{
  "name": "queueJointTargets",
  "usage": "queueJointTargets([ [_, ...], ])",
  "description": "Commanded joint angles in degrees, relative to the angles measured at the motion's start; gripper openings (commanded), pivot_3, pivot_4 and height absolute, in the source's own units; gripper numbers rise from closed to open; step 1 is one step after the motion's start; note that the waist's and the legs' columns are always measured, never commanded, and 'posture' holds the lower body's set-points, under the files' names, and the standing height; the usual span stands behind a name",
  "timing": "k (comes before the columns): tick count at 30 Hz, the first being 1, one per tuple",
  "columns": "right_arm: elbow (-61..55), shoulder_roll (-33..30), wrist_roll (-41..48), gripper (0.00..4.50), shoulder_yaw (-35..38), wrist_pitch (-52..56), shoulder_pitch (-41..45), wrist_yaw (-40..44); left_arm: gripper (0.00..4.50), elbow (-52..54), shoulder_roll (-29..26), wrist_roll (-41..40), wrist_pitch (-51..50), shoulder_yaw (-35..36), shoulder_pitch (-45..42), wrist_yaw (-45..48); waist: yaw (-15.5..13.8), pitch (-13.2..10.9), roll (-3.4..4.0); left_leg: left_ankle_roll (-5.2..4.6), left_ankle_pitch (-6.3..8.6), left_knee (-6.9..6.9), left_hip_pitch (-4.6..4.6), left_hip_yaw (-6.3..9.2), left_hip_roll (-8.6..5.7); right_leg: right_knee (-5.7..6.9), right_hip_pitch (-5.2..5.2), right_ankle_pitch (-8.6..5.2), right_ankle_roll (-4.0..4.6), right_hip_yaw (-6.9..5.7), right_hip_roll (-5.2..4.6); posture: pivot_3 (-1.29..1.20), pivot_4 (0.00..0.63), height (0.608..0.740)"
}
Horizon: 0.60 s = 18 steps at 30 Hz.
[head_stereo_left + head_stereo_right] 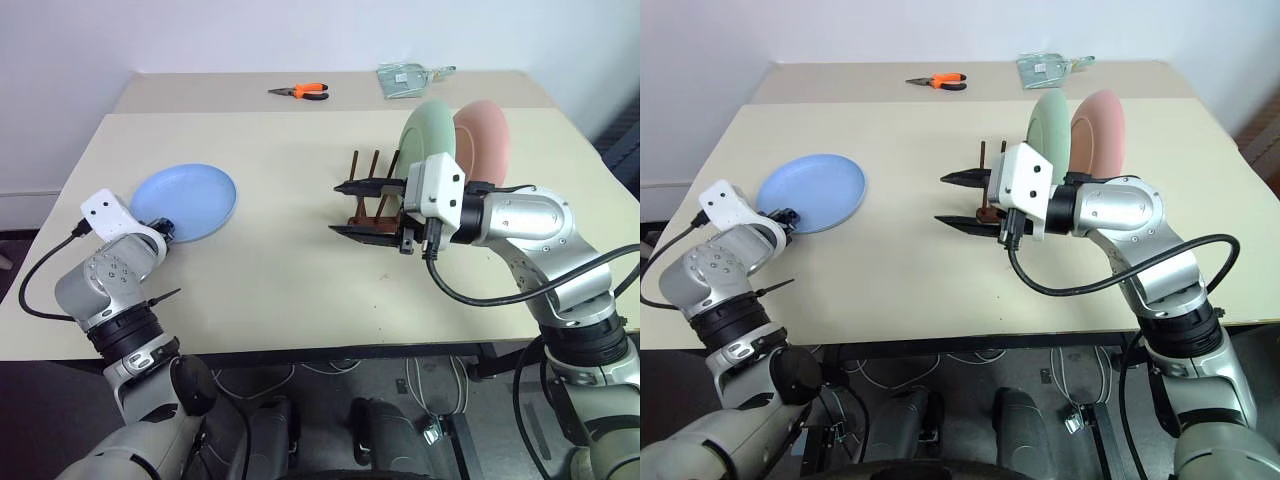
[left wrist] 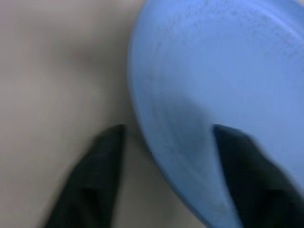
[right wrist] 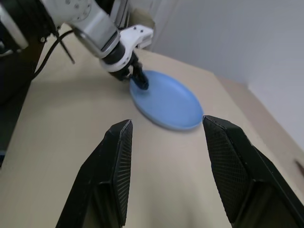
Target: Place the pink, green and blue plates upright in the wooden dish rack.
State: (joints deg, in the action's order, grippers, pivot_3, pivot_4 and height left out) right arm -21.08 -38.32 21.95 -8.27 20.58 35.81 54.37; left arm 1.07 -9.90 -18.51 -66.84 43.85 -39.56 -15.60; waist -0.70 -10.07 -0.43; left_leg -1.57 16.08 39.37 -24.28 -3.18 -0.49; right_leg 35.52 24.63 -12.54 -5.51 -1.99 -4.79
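Blue plate (image 1: 187, 199), unmarked, flat on table (image 1: 270, 280)

silver arms (image 1: 530, 225) w/ black cables, white wrist blocks, black jaws.

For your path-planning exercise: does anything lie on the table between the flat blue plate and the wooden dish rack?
Nothing on the tabletop. Only the right hand hangs open above that stretch, before the dark wooden dish rack; the round blue plate lies flat.

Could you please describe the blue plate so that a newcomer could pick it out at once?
Start at the beige table and look to its left side. The blue plate lies flat there, with the left gripper at its near rim. The other two plates stand upright in the rack.
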Motion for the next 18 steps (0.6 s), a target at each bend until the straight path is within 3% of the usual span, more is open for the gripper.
queueJointTargets([
  [1,-1.00,0.05,-1.62,2.35,0.50,-1.61,-0.03,-0.34,0.96,2.28,-0.17,-1.34,0.75,0.88,-1.26,-0.99,-0.03,0.00,0.00,0.00,0.00,0.00,0.00,0.00,0.00,0.00,0.00,0.00,0.00,0.00,0.00,0.00,0.150,0.740],
  [3,-0.37,0.18,-2.27,2.35,0.27,-1.39,-0.04,-0.35,0.04,2.08,-0.97,-1.26,1.42,-0.88,-1.29,-0.31,-0.11,0.01,-0.02,0.00,0.00,0.00,0.00,0.00,0.00,0.00,0.00,0.00,0.00,0.00,-0.01,0.00,0.150,0.740],
  [4,0.12,0.08,-2.77,2.35,-0.04,-0.94,0.21,-0.29,0.04,2.27,-1.89,-0.73,2.69,-3.45,-0.95,0.95,-0.10,0.02,-0.04,0.00,0.00,0.00,0.00,0.00,0.00,-0.01,-0.01,0.00,0.00,0.00,-0.02,0.00,0.150,0.740],
  [10,5.89,0.17,-14.42,4.46,-4.76,-6.75,3.57,-3.10,0.00,10.14,-5.14,-1.47,13.25,-19.19,-2.97,13.07,-0.08,0.02,-0.04,0.03,0.00,-0.03,-0.01,-0.01,-0.03,-0.02,0.02,0.00,0.03,0.00,-0.12,0.00,0.150,0.740],
  [13,11.55,1.73,-23.26,4.46,-8.08,-13.69,6.62,-7.47,0.00,13.42,-5.16,-2.83,10.67,-23.91,-5.92,15.16,0.09,0.02,-0.04,0.04,0.00,-0.07,-0.02,-0.02,-0.08,-0.02,0.05,0.00,0.03,0.01,-0.16,0.00,0.150,0.740],
  [18,18.77,3.92,-32.50,4.46,-10.91,-22.84,10.10,-12.08,0.00,17.87,-2.23,-6.50,2.77,-26.08,-9.45,14.26,0.42,0.02,-0.03,0.09,-0.05,-0.15,-0.02,-0.04,-0.05,-0.03,0.10,0.00,0.03,0.02,0.07,0.00,0.150,0.740],
])
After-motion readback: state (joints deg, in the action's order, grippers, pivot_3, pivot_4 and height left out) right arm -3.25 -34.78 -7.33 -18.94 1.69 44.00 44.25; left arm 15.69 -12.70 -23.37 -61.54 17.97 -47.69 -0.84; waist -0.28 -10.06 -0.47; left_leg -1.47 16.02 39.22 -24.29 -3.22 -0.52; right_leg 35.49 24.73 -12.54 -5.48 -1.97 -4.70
